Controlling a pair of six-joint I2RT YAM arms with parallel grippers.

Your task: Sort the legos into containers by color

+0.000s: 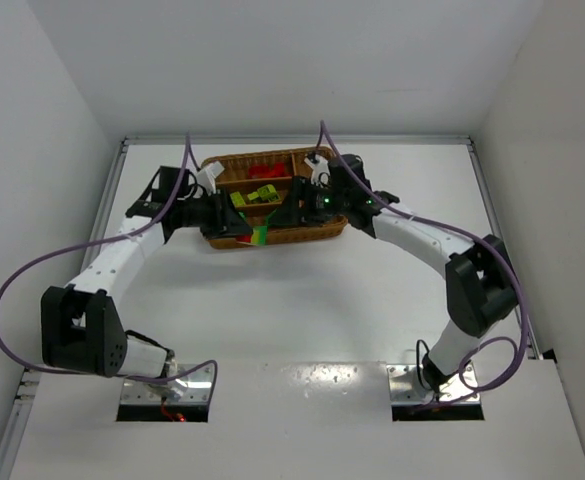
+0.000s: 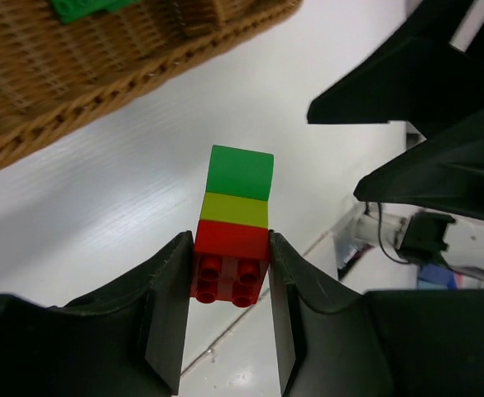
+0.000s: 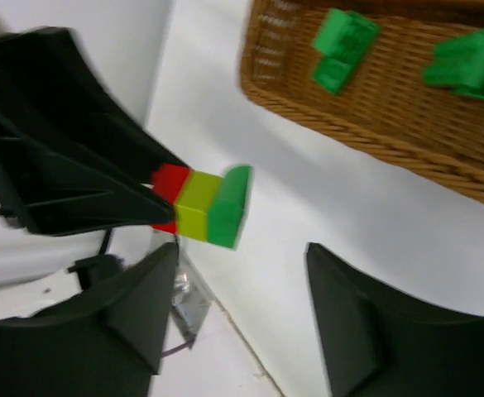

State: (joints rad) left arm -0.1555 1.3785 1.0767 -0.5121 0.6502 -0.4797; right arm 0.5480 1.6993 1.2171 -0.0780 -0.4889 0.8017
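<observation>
The left gripper (image 2: 231, 277) is closed narrowly on a three-brick plastic stack (image 2: 237, 203). Its two black fingers press the sides of the red brick at the bottom of the left wrist view, with that brick's studs facing the camera. Counted along the stack there is one red brick, one yellow-green brick and one green brick, with the green one at the free end.

In the top view the stack (image 1: 260, 236) sits at the lower edge of the rectangular brown woven wicker tray (image 1: 317, 238), over the white table (image 1: 302, 300) and just outside the rim.

The right gripper (image 3: 240, 252) is spread wide and holds nothing. The stack (image 3: 204, 203) lies just above the gap between its fingers (image 3: 150, 302), touching neither.

In the upper right of the right wrist view two green bricks (image 3: 341, 45) lie apart in one slot of the tray (image 3: 374, 124); they are blurred.

From above, red bricks (image 1: 267, 170) fill the upper slot and yellow-green bricks (image 1: 257, 197) the middle one. Both clusters are too small to count.
</observation>
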